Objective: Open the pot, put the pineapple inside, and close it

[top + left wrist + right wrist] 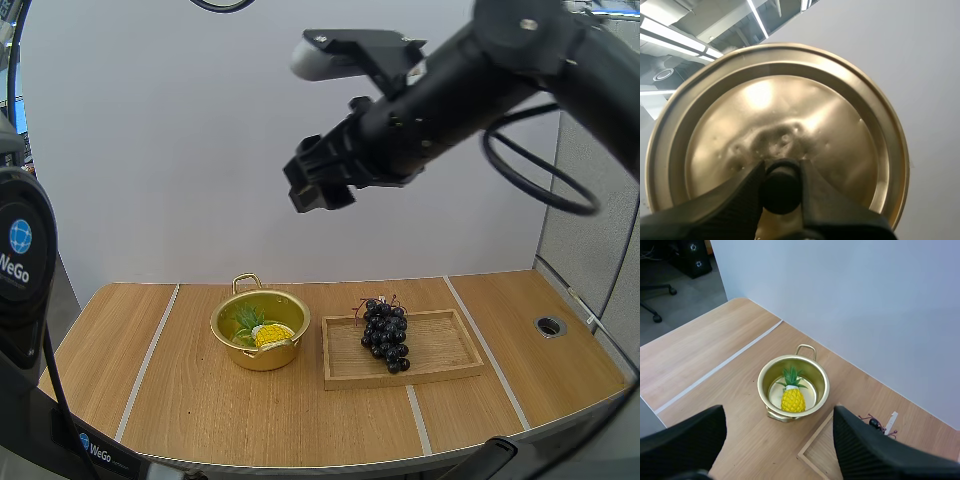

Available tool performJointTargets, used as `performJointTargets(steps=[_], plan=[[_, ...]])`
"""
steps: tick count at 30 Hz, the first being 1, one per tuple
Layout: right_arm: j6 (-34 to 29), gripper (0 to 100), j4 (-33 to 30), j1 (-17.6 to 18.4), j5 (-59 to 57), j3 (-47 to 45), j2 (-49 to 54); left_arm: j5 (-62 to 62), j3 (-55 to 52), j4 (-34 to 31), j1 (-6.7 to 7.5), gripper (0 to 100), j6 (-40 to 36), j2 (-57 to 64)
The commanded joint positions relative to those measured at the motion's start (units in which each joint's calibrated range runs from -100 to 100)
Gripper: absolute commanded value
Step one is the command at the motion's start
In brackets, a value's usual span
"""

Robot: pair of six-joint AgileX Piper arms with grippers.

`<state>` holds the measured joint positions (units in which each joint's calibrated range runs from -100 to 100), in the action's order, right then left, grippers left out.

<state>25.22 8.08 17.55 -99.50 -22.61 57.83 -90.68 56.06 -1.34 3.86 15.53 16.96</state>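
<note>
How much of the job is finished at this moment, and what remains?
Done: the pot is open and the pineapple lies inside. In hand: the left gripper holds the lid by its knob. Left: set the lid on the pot. The right gripper is open and empty.

- Bright, even lighting from above across the bench (pixel 200 400) in the high view; only faint, soft shadow beneath the pot (pixel 260 330) and the tray (pixel 402 350).
- Broad, hazy glare on the gold lid (pixel 780 125) in the left wrist view, strongest above its knob (pixel 782 190).
- Dark, near-featureless fingers (pixel 685 440) in the right wrist view against the pale bench.
- Bowed toward the high view's edges, bench front rim curving.
</note>
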Motion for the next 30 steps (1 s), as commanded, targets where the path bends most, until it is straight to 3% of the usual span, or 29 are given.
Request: performJointTargets(steps=[1,2,5,8,15,30], plan=[[-1.41,100,-1.36,-0.1,-0.5,-4.54,4.01,1.97,0.37,-0.72,0.19,0,-0.08,0.24],[-1.64,91,-1.36,-0.1,-0.5,-5.93,5.31,1.97,0.37,-0.72,0.19,0,-0.08,0.24],[-2.18,52,0.02,-0.1,-0.5,-10.61,8.69,1.97,0.37,-0.72,0.19,0,-0.08,0.24],[-2.91,2,1.01,-0.18,-0.5,-15.02,12.17,1.97,0.37,-0.72,0.19,0,-0.08,0.24],[-4.39,0,-2.61,-1.15,-0.5,-22.17,19.4,1.97,0.37,-0.72,0.19,0,-0.08,0.24],[-4.94,0,0.11,-1.15,-0.5,-30.09,26.27,1.97,0.37,-0.72,0.19,0,-0.08,0.24]])
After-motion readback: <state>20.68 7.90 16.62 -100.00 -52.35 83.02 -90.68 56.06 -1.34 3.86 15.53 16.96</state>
